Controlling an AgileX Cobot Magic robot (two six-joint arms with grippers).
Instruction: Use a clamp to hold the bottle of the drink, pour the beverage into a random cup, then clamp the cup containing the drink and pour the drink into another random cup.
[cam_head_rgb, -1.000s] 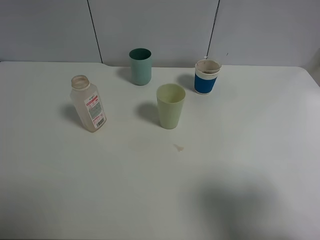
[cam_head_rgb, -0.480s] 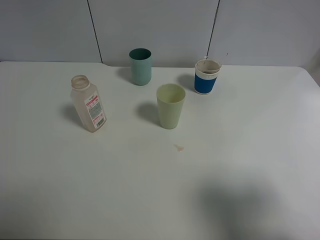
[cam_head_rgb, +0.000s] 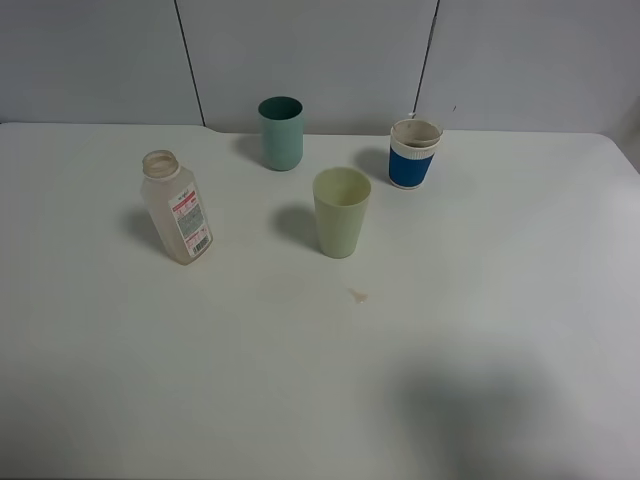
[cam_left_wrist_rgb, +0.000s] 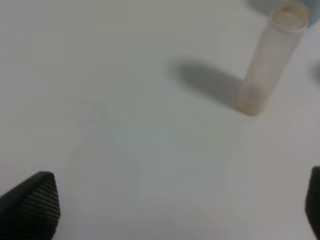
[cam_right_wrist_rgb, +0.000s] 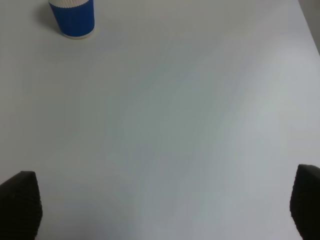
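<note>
A clear uncapped bottle with a red and white label stands at the left of the white table; it also shows in the left wrist view. A pale green cup stands mid-table, a teal cup behind it, and a blue cup with a white rim at the back right, also in the right wrist view. Neither gripper shows in the exterior view. The left gripper and the right gripper are both open and empty, with only dark fingertips at the frame edges.
A small stain lies on the table in front of the green cup. Grey wall panels stand behind the table. A soft shadow lies at the front right of the table.
</note>
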